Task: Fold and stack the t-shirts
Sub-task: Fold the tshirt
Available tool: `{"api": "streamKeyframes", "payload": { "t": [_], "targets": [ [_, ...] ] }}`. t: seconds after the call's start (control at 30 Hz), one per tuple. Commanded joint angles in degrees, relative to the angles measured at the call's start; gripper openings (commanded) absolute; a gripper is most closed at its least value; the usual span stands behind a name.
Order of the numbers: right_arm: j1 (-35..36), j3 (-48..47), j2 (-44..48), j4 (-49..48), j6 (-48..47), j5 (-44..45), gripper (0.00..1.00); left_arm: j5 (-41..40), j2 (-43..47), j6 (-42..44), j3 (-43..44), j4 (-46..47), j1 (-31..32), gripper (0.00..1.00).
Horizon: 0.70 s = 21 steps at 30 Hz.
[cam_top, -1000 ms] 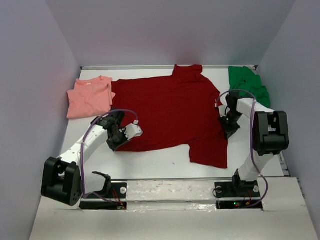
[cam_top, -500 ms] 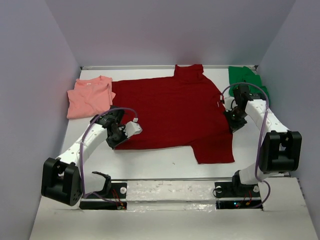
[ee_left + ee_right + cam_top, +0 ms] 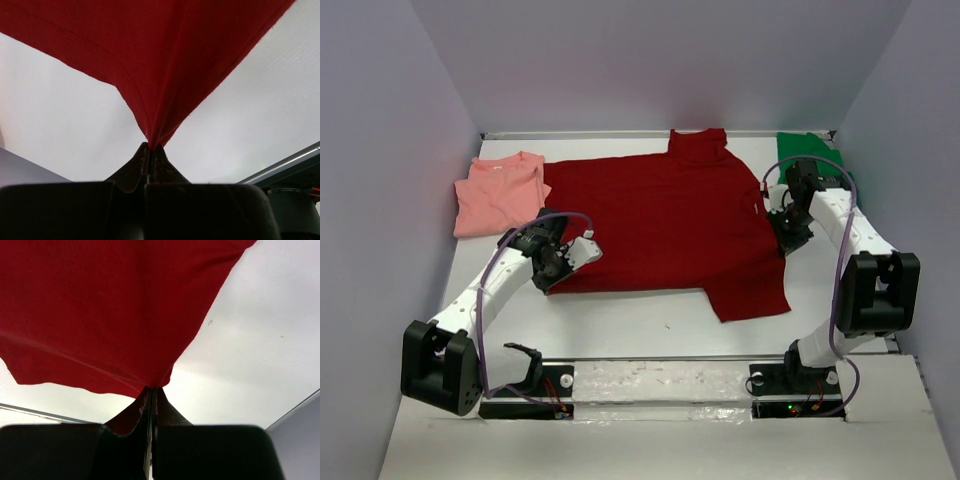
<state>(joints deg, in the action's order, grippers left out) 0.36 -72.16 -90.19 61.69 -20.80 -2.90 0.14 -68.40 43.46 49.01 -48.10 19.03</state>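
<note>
The dark red t-shirt (image 3: 665, 225) lies spread across the middle of the white table, collar toward the right. My left gripper (image 3: 552, 272) is shut on its near left edge; in the left wrist view the red cloth (image 3: 165, 60) fans out from the pinched jaws (image 3: 149, 148). My right gripper (image 3: 790, 240) is shut on the shirt's right edge, and the right wrist view shows the cloth (image 3: 110, 305) pulled taut from its jaws (image 3: 152, 389). The salmon pink t-shirt (image 3: 500, 193) lies folded at the back left. The bright green t-shirt (image 3: 808, 160) is bunched at the back right corner.
Grey walls close the table in on the left, back and right. A metal rail (image 3: 680, 357) runs along the near edge by the arm bases. Bare white table (image 3: 640, 320) shows between the red shirt and the rail.
The right arm has swung toward the back right, dragging the shirt's right side with it. The lower right sleeve has shifted right. The left gripper has crept slightly back.
</note>
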Motion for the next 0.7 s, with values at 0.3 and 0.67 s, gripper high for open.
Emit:
{"api": "streamKeyframes", "payload": {
  "t": [0.3, 0.67],
  "targets": [
    [-0.3, -8.3, -5.2, 0.2, 0.8, 0.4, 0.0, -4.5, -1.2, -1.9, 4.4, 3.3, 0.1, 0.0],
    [-0.3, -15.5, -12.5, 0.0, 1.5, -0.4, 0.0, -6.7, -5.1, -2.3, 4.9, 6.9, 0.1, 0.0]
  ]
}}
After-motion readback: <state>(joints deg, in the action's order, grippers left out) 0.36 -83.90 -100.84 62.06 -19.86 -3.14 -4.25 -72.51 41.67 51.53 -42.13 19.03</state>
